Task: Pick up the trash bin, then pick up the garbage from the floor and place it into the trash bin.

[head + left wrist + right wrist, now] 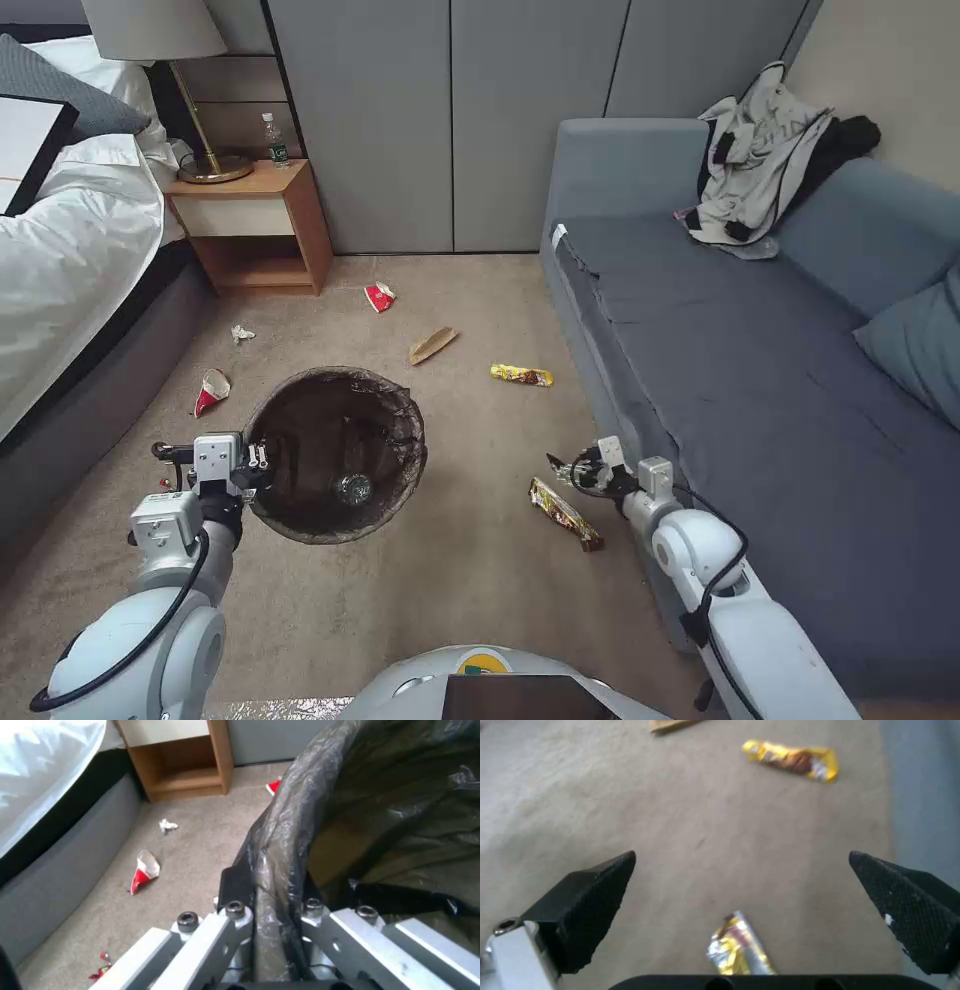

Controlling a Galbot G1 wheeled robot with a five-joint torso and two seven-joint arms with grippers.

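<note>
Here we keep the left end effector clamped on the rim of the lined trash bin, held beside the robot, and bring the wide-open right end effector straight down over the near yellow snack wrapper on the carpet — centring it between the pads first.

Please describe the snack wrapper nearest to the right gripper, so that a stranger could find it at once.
Start at the blue sofa and look at the carpet along its front edge. The nearer wrapper lies just below the open right gripper. Unlike the other yellow wrapper farther away, it lies diagonally and looks partly brown.
</note>
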